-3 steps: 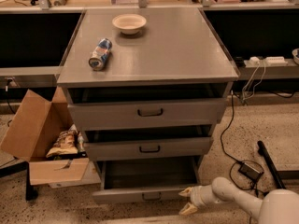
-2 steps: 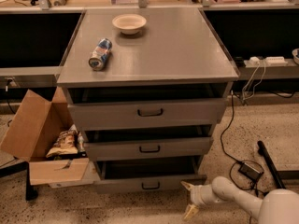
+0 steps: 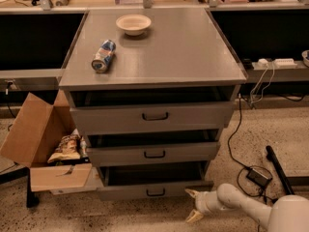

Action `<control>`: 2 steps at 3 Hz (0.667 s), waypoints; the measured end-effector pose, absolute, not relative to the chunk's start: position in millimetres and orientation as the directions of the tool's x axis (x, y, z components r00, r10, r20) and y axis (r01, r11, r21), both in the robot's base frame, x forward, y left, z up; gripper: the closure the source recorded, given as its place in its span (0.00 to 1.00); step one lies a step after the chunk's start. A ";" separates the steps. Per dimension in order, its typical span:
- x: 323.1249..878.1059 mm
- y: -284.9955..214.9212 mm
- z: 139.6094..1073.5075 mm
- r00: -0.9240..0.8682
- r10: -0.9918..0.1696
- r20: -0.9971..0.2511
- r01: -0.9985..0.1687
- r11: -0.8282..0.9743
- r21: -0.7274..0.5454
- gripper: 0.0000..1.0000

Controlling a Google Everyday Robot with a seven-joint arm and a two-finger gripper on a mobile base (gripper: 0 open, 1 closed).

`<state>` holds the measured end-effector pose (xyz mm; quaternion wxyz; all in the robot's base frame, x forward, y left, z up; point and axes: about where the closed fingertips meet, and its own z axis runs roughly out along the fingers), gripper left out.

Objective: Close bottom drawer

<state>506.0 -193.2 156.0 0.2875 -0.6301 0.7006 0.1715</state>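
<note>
Gripper [image 3: 193, 205] seen low at right, just in front of bottom drawer [image 3: 125, 192], near its right end; fingers spread wide, nothing held (contact with panel cannot be told). Bottom drawer found lowest in cabinet [image 3: 183, 52], front panel pulled out past middle drawer [image 3: 193, 151], dark gap shown above it. Bowl [image 3: 133, 23] and tipped can [image 3: 104, 55] placed on cabinet top. Open cardboard box [image 3: 34, 129] set at left.
</note>
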 end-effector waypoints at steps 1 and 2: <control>520.3 -192.0 154.8 0.018 -0.819 -0.573 -0.976 0.111 -0.190 0.41; 540.9 -193.7 153.9 0.067 -0.846 -0.529 -0.963 0.083 -0.256 0.72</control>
